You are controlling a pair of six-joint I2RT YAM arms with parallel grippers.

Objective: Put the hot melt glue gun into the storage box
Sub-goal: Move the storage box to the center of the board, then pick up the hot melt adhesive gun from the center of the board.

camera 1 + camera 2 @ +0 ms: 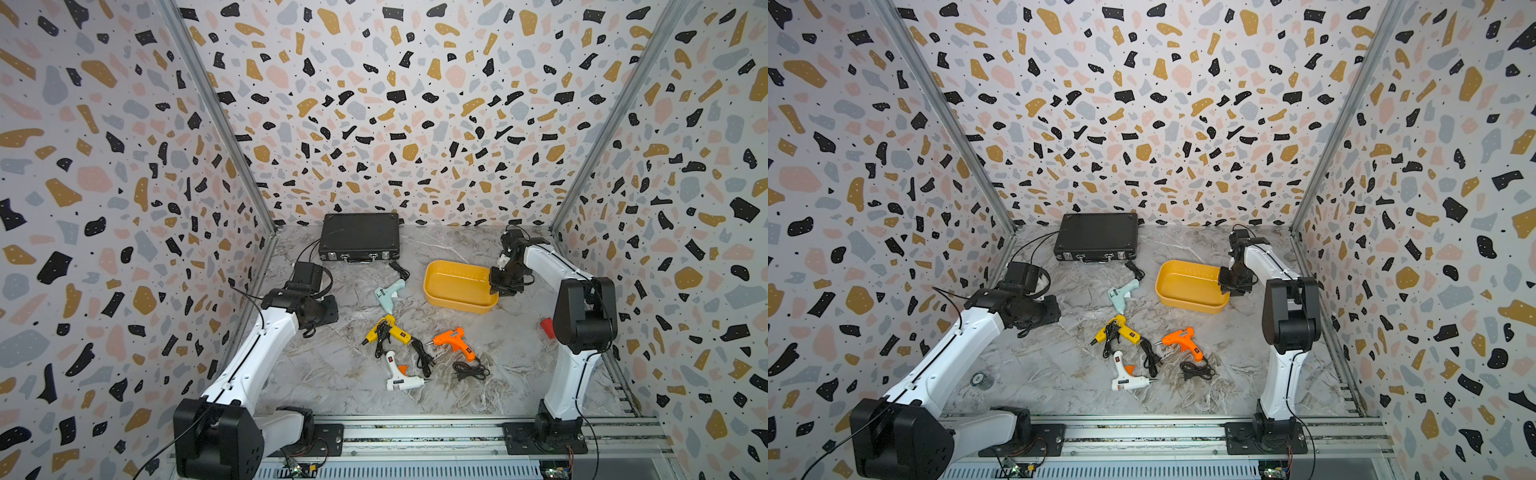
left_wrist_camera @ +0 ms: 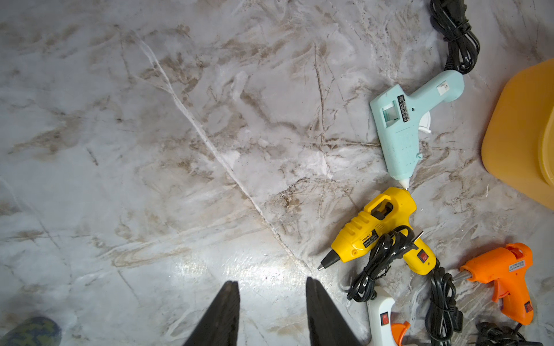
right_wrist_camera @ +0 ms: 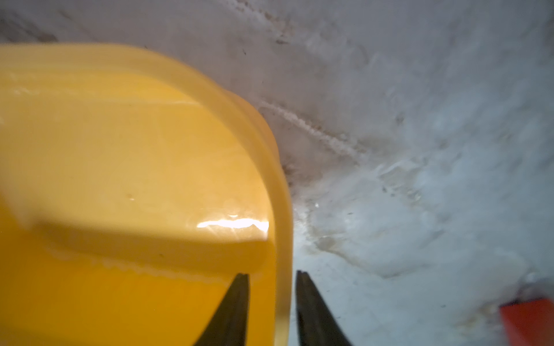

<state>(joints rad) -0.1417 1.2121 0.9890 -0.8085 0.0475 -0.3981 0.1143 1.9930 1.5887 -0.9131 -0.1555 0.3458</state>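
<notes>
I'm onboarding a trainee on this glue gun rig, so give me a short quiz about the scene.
1. How many glue guns lie on the table?
2. True or false: the storage box already holds a glue gun.
3. The right gripper straddles: A) the briefcase's handle, B) the storage box's rim, C) a power cord.
Key: 1. four: light blue, yellow, orange, white. 2. false. 3. B.

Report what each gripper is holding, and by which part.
Nothing is held. The left gripper is open over the bare table. The right gripper straddles a wall of the storage box, one jaw inside, one outside, with gaps showing: not clamped.
</notes>
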